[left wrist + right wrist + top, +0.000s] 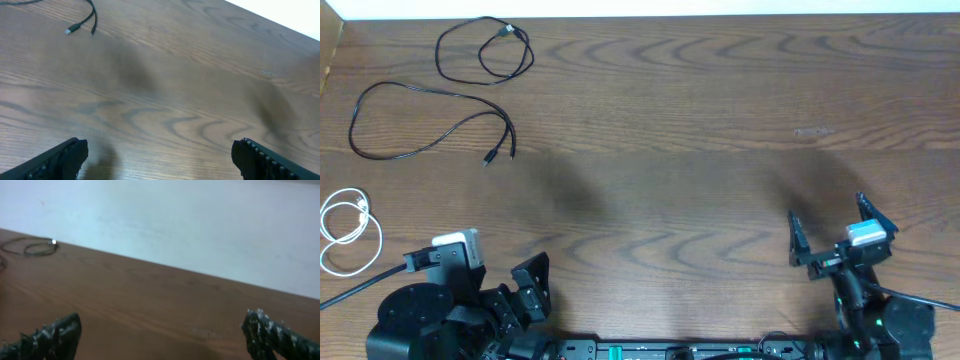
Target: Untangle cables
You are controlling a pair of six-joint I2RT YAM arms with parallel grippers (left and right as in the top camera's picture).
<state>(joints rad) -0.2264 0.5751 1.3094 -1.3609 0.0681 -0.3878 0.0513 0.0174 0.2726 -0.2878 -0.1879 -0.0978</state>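
Observation:
Three cables lie apart at the table's left side. A black cable (485, 50) is looped at the far left corner and shows small in the right wrist view (30, 247). A longer black cable (420, 120) curves below it; its plug ends (80, 25) appear in the left wrist view. A white cable (345, 230) is coiled at the left edge. My left gripper (510, 278) (160, 155) stands open at the near left, right of the white cable, holding nothing. My right gripper (830, 225) (162, 330) is open at the near right, far from all cables.
The wooden table (670, 120) ends at a white wall along its far edge. Thick black arm wiring (360, 275) runs off the left arm's wrist at the near left.

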